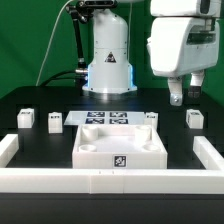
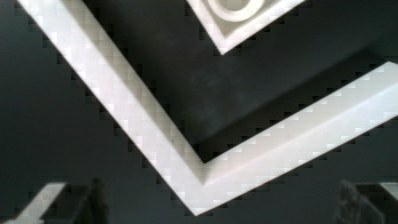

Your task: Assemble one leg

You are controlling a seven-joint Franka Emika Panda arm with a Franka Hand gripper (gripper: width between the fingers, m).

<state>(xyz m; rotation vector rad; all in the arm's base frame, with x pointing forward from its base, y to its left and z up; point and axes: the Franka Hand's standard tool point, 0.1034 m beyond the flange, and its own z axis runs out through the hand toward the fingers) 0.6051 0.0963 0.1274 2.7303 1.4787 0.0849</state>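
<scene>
Your gripper (image 1: 187, 92) hangs above the table with its two fingers spread wide. In the wrist view the dark fingertips (image 2: 45, 200) sit at opposite edges of the picture with only table and white rail in the gap, so you are holding nothing. Directly under the gripper, the wrist view shows a corner of the white border rail (image 2: 134, 110), its two arms meeting in a V on the black table (image 2: 249, 100). Just past that corner is a corner of the white tray-like piece (image 2: 240, 15), with a round recess in it. In the exterior view the closest leg (image 1: 194, 117) lies on its side on the table below your fingertips, apart from them, with a dark tag on its top face. Further from the gripper, toward the exterior view's left, a second leg (image 1: 152, 117) lies at the rear corner of the tray-like piece; you cannot tell whether the two touch. Beyond it the marker board (image 1: 105, 120) lies flat behind the tray-like piece, and behind that board rises the arm's base (image 1: 108, 60). Farthest from the gripper, at the exterior view's left, a third leg (image 1: 54, 122) and a fourth leg (image 1: 26, 118) lie side by side with a gap between them.
</scene>
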